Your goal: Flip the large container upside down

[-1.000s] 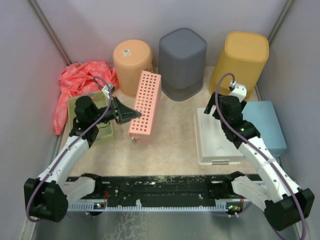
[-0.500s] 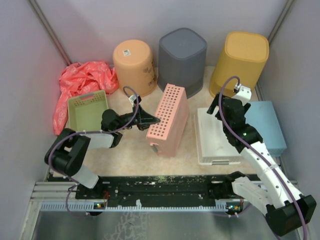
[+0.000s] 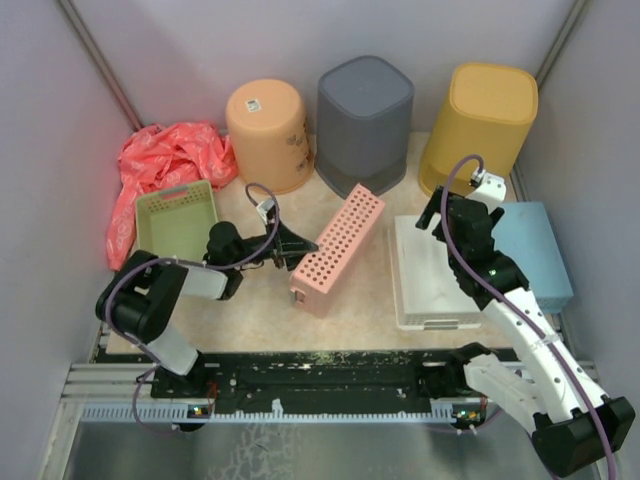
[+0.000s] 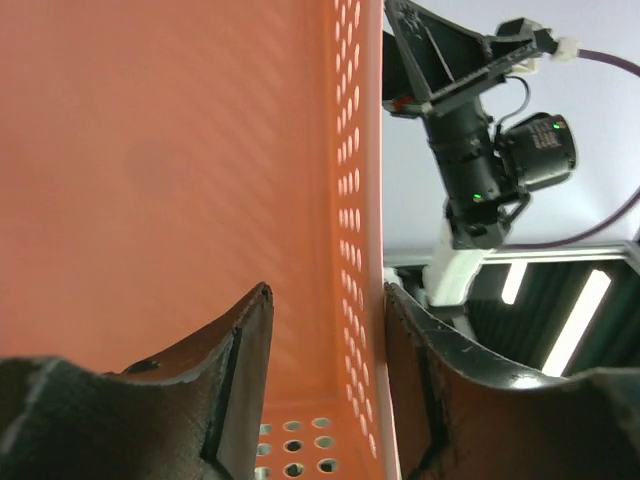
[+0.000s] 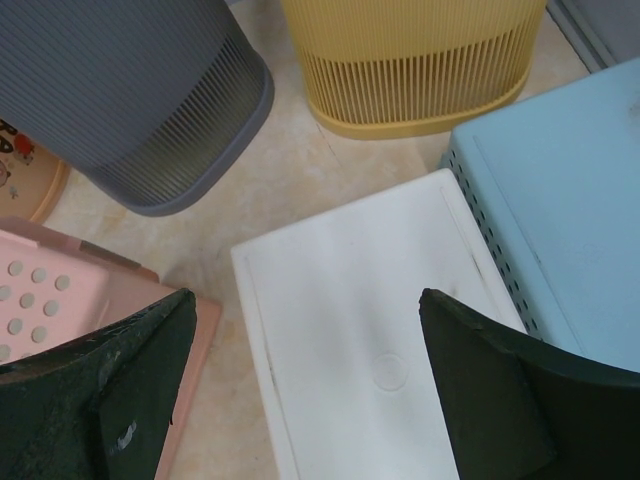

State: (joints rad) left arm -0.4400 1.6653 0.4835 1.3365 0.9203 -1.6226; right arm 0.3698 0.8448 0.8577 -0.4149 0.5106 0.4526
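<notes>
Pink perforated basket [image 3: 338, 250] tilted mid-bench, flip apparently unfinished.
Left claw [image 3: 290, 244] half-parted astride its wall; right claw [image 5: 307, 300] wide, empty.

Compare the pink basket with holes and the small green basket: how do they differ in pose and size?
The pink basket lies tipped on its side with a holed wall facing up, while the green basket stands upright with its opening up. The pink basket looks longer and narrower than the green basket. The left gripper straddles a wall of the pink basket; no gripper is at the green basket. Both are rectangular plastic baskets.
</notes>
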